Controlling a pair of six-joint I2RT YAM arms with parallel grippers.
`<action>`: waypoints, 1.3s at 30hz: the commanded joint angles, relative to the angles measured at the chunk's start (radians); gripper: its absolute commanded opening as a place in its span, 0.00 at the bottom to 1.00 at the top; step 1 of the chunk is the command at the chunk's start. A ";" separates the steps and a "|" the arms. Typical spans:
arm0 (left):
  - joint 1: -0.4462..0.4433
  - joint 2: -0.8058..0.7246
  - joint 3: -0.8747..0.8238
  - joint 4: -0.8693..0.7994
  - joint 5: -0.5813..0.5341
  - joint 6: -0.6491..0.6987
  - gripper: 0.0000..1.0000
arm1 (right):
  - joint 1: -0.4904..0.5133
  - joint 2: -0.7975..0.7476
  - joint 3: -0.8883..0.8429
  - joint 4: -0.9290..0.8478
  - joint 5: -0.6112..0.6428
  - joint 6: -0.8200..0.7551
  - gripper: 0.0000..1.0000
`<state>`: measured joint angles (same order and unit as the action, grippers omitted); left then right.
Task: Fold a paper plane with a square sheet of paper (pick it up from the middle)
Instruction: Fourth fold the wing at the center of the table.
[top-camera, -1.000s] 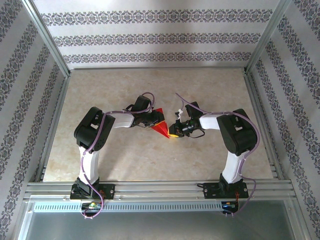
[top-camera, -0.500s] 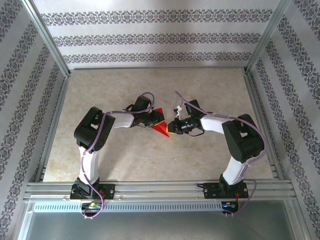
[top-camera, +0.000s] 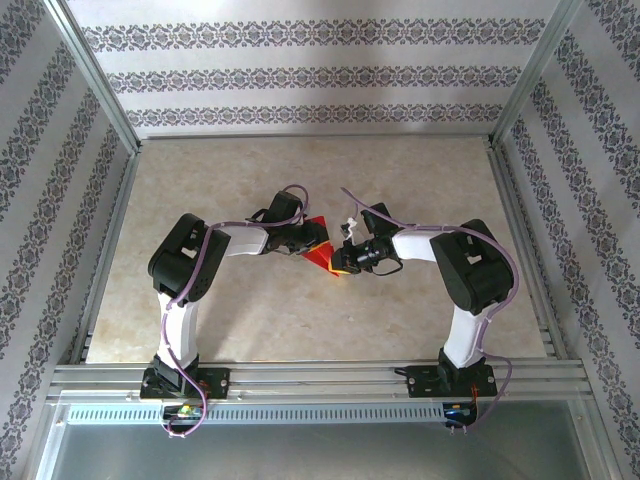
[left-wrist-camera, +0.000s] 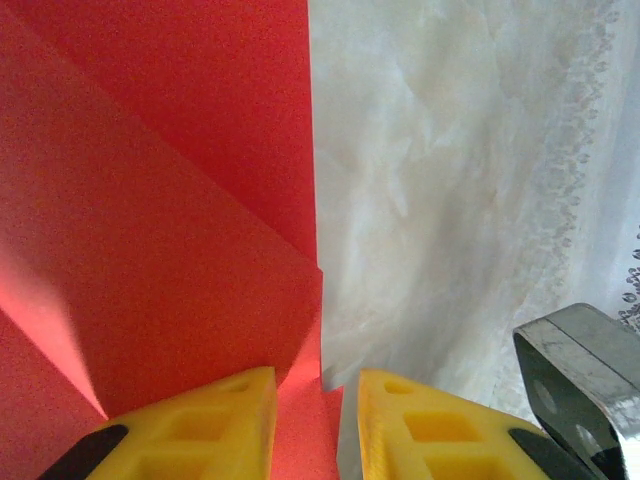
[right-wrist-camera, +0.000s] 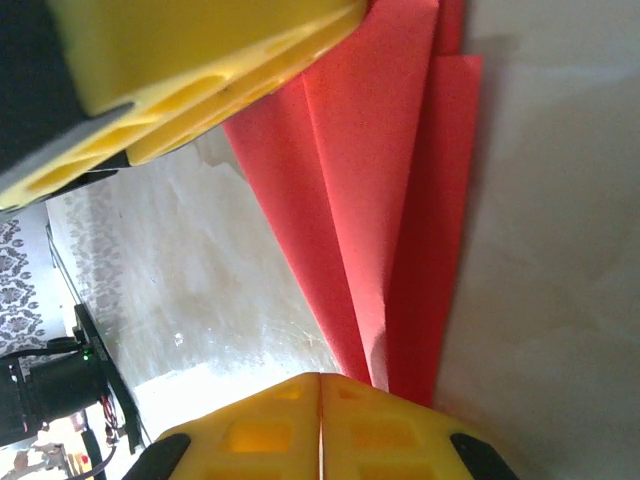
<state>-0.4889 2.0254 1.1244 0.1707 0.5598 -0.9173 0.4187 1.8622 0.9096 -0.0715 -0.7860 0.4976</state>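
The folded red paper (top-camera: 320, 254) is at the middle of the table (top-camera: 250, 170), between the two pincers. The left pincer (left-wrist-camera: 310, 425) is narrowly parted and is at one edge of the paper. The right pincer (right-wrist-camera: 320, 420) is closed, its yellow fingers (right-wrist-camera: 390, 425) pressed together, with the paper's folded layers just beside them.

Pale marbled table (top-camera: 250, 310) enclosed by patterned, striped walls (top-camera: 310, 75).
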 joint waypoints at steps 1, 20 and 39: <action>0.004 0.033 0.006 -0.061 -0.020 -0.008 0.29 | -0.008 0.018 0.008 -0.017 0.017 -0.004 0.10; 0.005 0.029 0.015 -0.068 -0.015 -0.005 0.29 | -0.019 0.016 0.005 -0.021 -0.011 0.011 0.10; 0.005 0.025 -0.003 -0.050 -0.015 -0.012 0.29 | -0.021 0.022 0.041 -0.001 -0.029 0.025 0.12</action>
<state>-0.4889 2.0254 1.1263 0.1665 0.5606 -0.9207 0.3840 1.8648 0.9291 -0.0639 -0.7998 0.5205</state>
